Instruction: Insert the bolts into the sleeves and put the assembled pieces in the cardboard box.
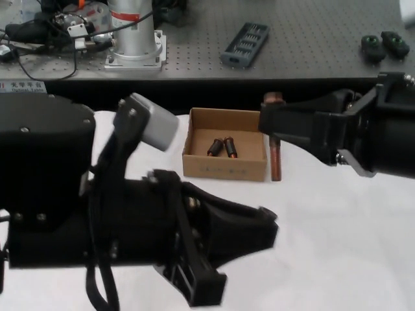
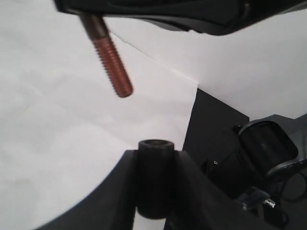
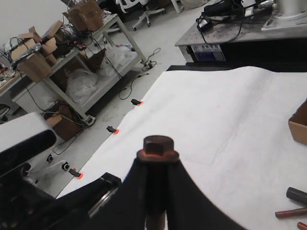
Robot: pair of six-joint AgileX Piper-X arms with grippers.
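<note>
I have the left pincer clamped on a black sleeve, the right pincer gripping a copper bolt upright just beside the cardboard box

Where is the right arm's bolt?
The bolt hangs head up in the right gripper, right of the cardboard box in the high view, not yet in the sleeve in the left gripper.
</note>
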